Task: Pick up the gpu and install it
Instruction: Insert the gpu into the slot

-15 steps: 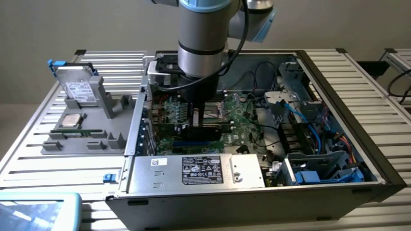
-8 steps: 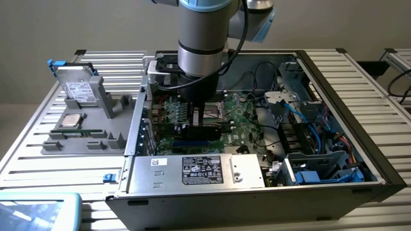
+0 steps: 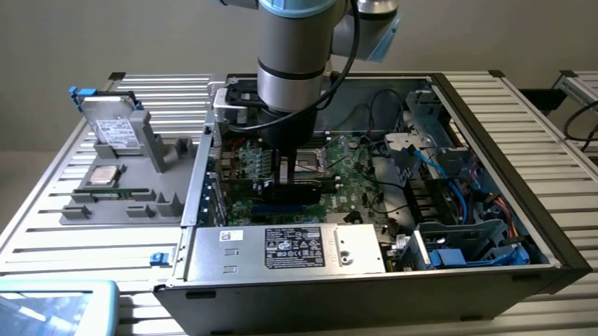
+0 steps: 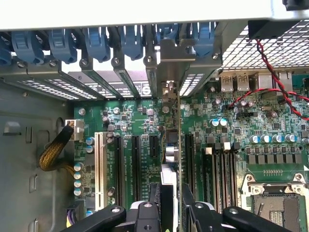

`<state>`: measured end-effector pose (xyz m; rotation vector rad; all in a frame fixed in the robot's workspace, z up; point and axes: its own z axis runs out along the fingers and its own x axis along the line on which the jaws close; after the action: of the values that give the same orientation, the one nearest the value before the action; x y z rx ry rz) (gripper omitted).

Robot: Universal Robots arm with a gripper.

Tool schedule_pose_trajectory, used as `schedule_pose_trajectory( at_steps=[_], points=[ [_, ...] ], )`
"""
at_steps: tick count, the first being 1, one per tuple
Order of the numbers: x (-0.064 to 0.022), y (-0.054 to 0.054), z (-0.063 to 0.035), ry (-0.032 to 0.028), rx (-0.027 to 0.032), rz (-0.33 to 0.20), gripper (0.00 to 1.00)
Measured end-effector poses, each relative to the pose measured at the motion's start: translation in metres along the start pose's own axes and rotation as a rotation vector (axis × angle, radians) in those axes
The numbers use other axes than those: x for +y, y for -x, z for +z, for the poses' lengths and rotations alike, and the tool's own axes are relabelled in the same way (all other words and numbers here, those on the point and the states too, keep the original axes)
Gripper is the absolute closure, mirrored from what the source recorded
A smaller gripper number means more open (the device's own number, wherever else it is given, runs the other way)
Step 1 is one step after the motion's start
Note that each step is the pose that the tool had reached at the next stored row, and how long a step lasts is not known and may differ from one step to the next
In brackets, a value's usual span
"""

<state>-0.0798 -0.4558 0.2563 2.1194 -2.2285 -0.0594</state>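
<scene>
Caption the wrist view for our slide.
Gripper holds the gpu edge-on over the slots of the motherboard.

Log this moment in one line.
pincer: shut on graphics card | pose: on edge over motherboard | place: inside computer case

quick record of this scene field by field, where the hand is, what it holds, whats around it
setting: open computer case on a slatted metal table
hand: inside the case over the motherboard, closed on the gpu
gpu: held on edge over the expansion slots, bracket end toward the case's rear wall
seated in slot: cannot tell
grey tray: beside the case, at the exterior view's left, carrying a drive box and a processor chip
</scene>
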Motion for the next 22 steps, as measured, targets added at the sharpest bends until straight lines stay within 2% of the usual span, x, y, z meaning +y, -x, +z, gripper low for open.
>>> schedule_pose_trajectory(
  at_steps=[22],
  points=[
    [0.0000,0.0017,0.0011,-0.0005,0.0013,-0.014,0.72]
  ],
)
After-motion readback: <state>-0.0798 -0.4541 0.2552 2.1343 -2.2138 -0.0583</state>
